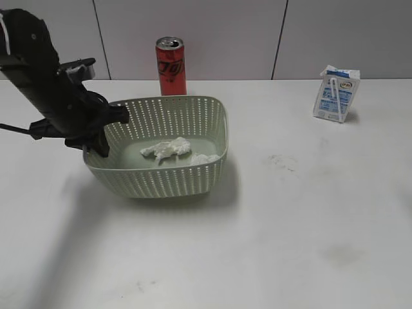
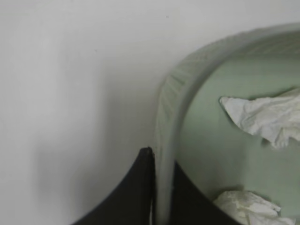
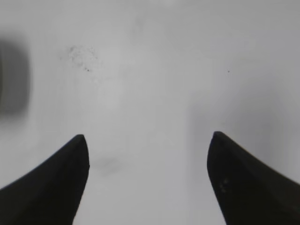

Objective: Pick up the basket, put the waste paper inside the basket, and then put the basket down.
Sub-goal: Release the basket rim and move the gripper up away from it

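The pale green basket (image 1: 193,183) sits left of the table's middle, tilted with its left side raised. My left gripper (image 1: 100,145) is shut on the basket's left rim (image 2: 164,140), one finger outside and one inside. White waste paper wads (image 1: 167,149) lie inside the basket; two show in the left wrist view (image 2: 265,117). My right gripper (image 3: 147,145) is open and empty above bare table; it is out of the exterior view.
A red drink can (image 1: 170,65) stands behind the basket at the back. A blue-and-white drink carton (image 1: 337,94) stands at the back right. The white table (image 1: 296,219) has faint smudges right of the basket.
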Controlling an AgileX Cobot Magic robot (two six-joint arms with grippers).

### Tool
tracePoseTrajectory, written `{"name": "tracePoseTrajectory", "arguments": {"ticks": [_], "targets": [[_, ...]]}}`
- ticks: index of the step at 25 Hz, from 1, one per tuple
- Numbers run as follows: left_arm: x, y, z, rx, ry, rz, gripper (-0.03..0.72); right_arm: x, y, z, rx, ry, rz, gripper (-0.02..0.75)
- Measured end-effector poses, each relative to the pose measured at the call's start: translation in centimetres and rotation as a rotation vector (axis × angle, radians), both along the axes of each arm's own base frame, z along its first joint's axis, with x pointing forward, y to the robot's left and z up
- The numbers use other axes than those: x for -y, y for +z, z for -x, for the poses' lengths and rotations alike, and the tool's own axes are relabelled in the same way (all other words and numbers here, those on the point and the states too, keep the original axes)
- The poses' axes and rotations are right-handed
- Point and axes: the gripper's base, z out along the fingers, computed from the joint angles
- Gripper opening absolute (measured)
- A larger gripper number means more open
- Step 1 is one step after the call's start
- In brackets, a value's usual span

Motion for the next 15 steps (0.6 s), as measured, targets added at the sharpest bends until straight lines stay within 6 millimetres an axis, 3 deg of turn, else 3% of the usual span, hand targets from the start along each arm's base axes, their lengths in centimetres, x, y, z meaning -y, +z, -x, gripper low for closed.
{"name": "tracePoseTrajectory", "arguments": {"ticks": [4,7,10,15], "targets": [[-0.2,-0.3,-0.3,0.036,-0.015,-0.03,0.016,0.0,0.5,4.9,0.035,-0.002,0.0,0.592],[-0.3,-0.2,-0.5,0.061,-0.023,-0.044,0.093,0.0,-0.1,7.8,0.076,-0.01,0.0,0.591],[-0.3,-0.2,-0.7,0.073,-0.026,-0.049,0.232,0.1,-1.4,10.5,0.108,-0.001,0.016,0.591],[-0.3,0.0,-0.7,0.067,-0.032,-0.051,0.553,0.2,-5.2,14.7,0.145,0.037,0.052,0.591]]}}
